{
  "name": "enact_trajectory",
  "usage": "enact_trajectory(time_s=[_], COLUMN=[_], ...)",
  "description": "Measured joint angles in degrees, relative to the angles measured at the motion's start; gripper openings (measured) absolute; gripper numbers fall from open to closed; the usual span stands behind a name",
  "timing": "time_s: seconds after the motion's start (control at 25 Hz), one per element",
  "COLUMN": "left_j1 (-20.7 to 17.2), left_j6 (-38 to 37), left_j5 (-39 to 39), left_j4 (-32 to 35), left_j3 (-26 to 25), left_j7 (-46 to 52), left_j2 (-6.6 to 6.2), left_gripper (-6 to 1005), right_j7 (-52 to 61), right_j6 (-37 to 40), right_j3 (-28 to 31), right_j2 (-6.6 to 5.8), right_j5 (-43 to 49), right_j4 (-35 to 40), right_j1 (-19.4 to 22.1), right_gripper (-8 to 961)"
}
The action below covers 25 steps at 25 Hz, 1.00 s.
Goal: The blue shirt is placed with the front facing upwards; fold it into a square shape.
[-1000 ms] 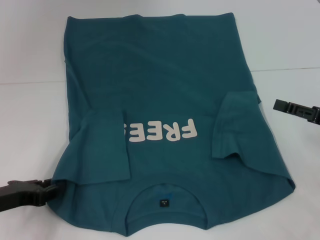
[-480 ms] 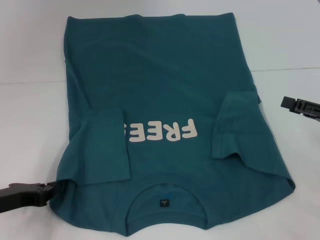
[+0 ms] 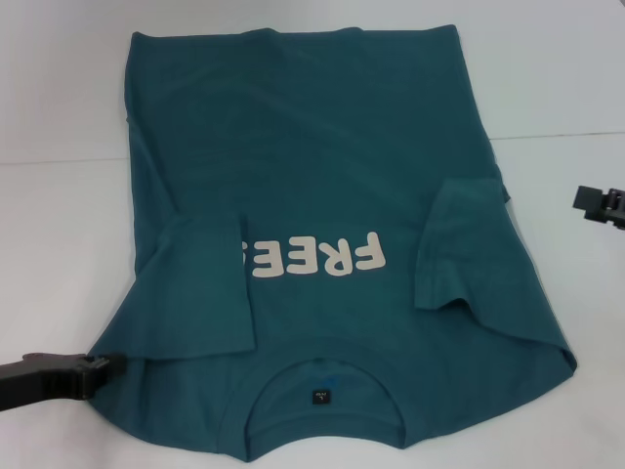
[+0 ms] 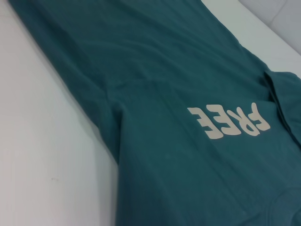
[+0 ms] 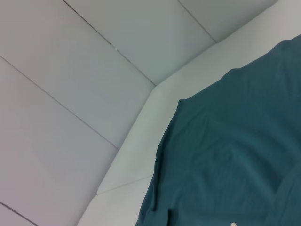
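On the white surface the blue shirt is spread front up, both sleeves folded inward. At its near shoulder edge the left gripper is seen, the right gripper well apart; the left's jaws are nearly shut; whether the right's are apart cannot be told.

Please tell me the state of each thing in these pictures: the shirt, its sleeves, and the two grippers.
blue shirt: lies flat on the white table, front up, collar nearest the robot, not yet square.
sleeves: both folded inward over the chest.
left gripper: at the shirt's near left corner.
right gripper: off the shirt, at the right edge.
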<state>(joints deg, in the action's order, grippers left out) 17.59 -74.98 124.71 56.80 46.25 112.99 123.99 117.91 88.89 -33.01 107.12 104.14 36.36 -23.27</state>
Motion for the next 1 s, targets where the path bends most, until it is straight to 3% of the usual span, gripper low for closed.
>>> enact_trajectory(time_s=[0.24,0.36,0.72,1.0], left_j1=[0.7,0.3,0.5,3.1], left_j6=[0.0,1.5,7.3,8.4], left_j5=[1.2,1.5,-0.7,-0.6], left_j4=[-0.1,0.4,-0.6,-5.2], left_j3=[-0.3,-0.6,-6.3,-8.4], left_j7=[0.1,-0.5,-5.0,-2.4], left_j2=[-0.10,-0.05,0.11,-0.39], left_gripper=[48,49,51,270], right_j7=[3.7,4.2,3.6,3.3], right_j6=[2.1,2.7,2.5,2.3], right_j3=[0.1,0.2,0.5,0.9], right_j2=[-2.30,-2.76,-1.79,-1.75], right_j5=[0.3,1.5,2.1,2.1], right_j4=[0.0,0.0,0.0,-0.1], right_j1=[0.4,0.4,0.5,0.6], right_gripper=[669,669,673,672])
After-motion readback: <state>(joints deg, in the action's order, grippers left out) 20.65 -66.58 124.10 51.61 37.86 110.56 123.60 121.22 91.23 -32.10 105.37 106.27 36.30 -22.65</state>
